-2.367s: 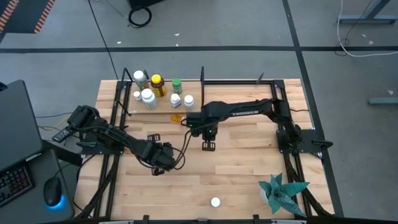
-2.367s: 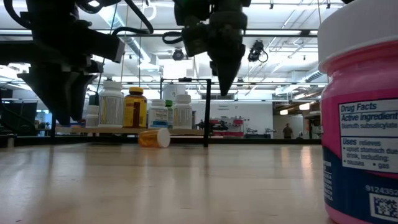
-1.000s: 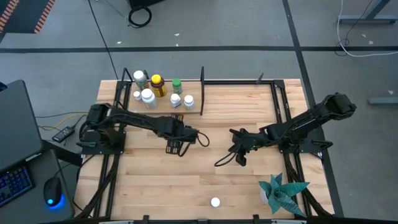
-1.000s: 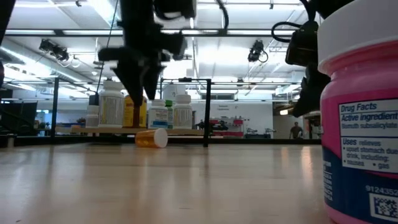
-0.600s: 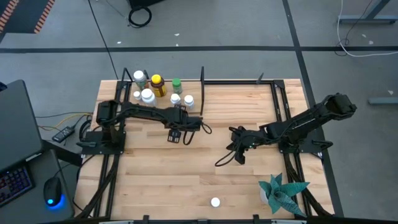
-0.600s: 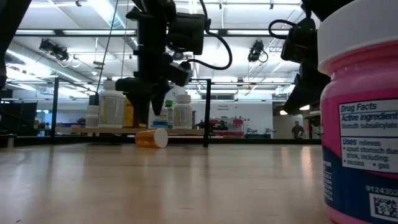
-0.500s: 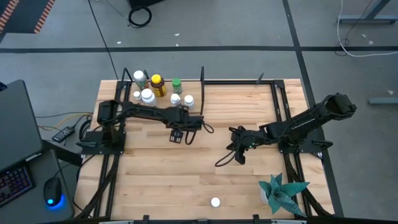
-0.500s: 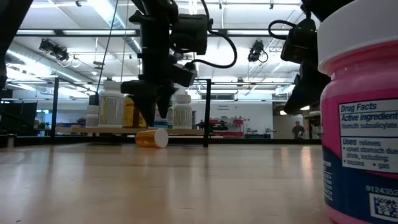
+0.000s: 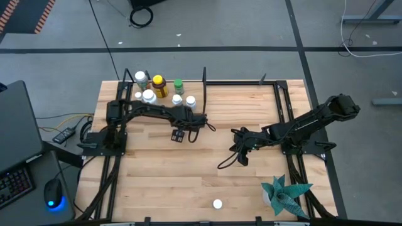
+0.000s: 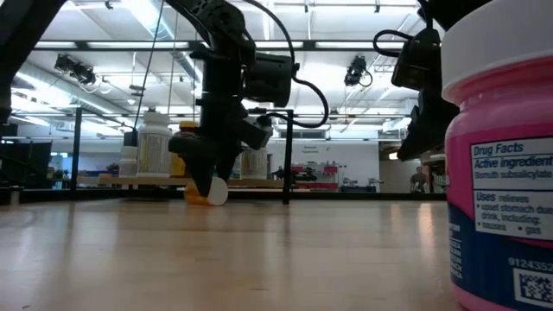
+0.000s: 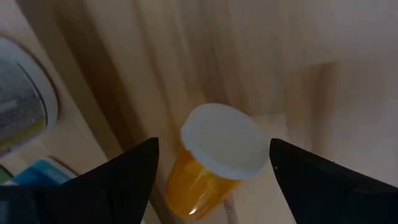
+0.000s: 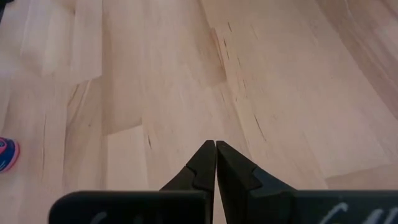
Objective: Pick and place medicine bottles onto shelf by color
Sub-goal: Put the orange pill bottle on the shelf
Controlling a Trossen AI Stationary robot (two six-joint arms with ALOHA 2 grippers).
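Left gripper (image 11: 211,171), its two dark fingers spread wide, hangs directly over a small amber pill bottle with a white cap (image 11: 214,158) that lies on its side on the light wooden tabletop (image 9: 188,176). From the wrist view the bottle sits squarely in the gap between the fingers, its cap facing the camera, with neither finger touching it as far as I can tell. In the low view the gripper (image 10: 206,177) reaches down almost to the table, right at the fallen bottle (image 10: 207,193).

I judge the step in hand to be the pick of this stray bottle: the approach looks nearly finished and the grasp is not yet made. The next move calls for a little more descent and then closing on the round body, squarely enough that it does not roll away.

Just beyond the bottle, on the far side, runs the low light-wood shelf with thin black posts (image 9: 207,100), where the other medicine bottles (image 9: 162,93) stand spread along most of its length.

Off to the right, the right gripper (image 12: 215,163) waits over bare table, fingers pressed together and holding nothing. A pink-labelled bottle with a white cap (image 10: 501,164) stands at the near edge.
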